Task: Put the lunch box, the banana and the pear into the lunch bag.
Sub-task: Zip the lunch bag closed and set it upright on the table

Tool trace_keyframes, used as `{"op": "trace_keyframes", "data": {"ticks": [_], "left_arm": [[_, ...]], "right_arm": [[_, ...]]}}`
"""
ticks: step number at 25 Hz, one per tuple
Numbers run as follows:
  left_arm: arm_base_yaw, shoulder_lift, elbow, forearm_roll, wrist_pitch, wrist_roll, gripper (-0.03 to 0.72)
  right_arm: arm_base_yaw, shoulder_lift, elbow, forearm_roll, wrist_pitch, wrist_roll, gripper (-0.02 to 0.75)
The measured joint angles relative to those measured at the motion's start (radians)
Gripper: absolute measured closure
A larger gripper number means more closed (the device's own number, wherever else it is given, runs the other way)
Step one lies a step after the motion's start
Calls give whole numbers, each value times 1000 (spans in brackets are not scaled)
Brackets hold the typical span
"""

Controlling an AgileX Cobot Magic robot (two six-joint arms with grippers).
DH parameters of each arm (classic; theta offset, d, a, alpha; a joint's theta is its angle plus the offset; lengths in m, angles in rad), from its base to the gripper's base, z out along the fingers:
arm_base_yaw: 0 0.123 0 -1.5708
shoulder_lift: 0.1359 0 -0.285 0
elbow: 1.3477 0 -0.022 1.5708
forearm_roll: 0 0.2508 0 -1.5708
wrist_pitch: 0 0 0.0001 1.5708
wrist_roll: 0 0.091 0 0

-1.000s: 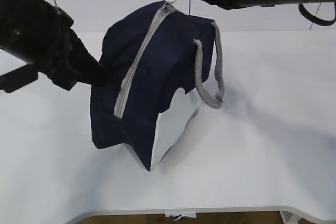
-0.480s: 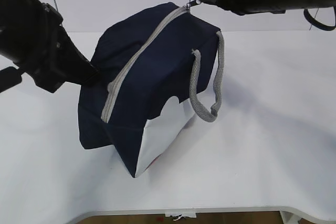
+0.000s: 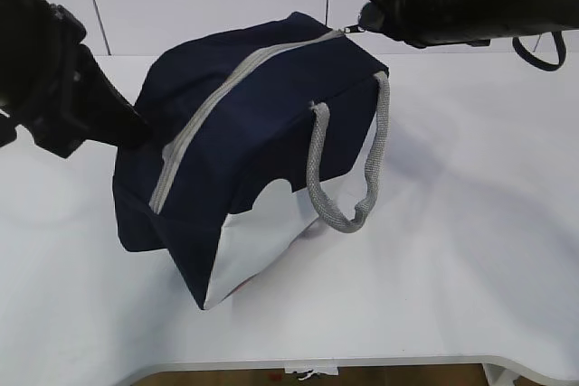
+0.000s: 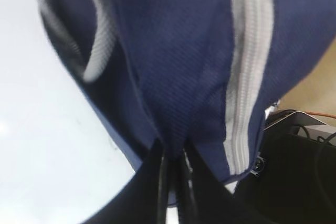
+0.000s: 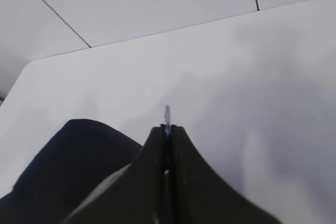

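Note:
The navy lunch bag [image 3: 244, 133] hangs tilted over the white table, its grey zipper [image 3: 217, 101] closed along the top. A grey strap handle [image 3: 348, 169] dangles beside the white lower panel [image 3: 271, 241]. My left gripper [image 3: 136, 128] is shut on a fold of blue fabric at the bag's left end; the left wrist view shows that gripper [image 4: 173, 156] pinching the cloth [image 4: 178, 51]. My right gripper [image 3: 362, 17] is shut on the zipper's ring pull [image 5: 167, 114] at the bag's far end. The lunch box, banana and pear are out of view.
The white table [image 3: 470, 223] stretches to the right of the bag, with its front edge [image 3: 407, 363] near the bottom. A pale panelled wall stands behind. Dark equipment with cables [image 4: 299, 156] shows at the lower right of the left wrist view.
The bag has swung left and sunk lower, lying flatter. My right gripper moved right and down with the ring pull. My left arm shifted left, still holding the fabric.

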Motion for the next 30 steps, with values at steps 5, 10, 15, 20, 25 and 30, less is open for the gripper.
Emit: {"op": "trace_keyframes", "data": {"ticks": [5,10,15,20,25,30], "left_arm": [[38,-2,0,6,9,0,694],[62,-2,0,9,26,0,694],[62,-2,0,-4,32,0,694],[62,-2,0,-36,51,0,694],[62,-2,0,-71,87,-36,621],[62,-6,-22,-71,110,-106,400]], "right_arm": [[-15,55,0,0,-9,0,747],[-17,77,0,5,-17,-2,747],[-19,78,-23,15,-13,-2,747],[-19,81,-61,34,19,-2,747],[-20,100,-81,46,61,-2,747],[-20,104,-103,74,97,-2,747]]}}
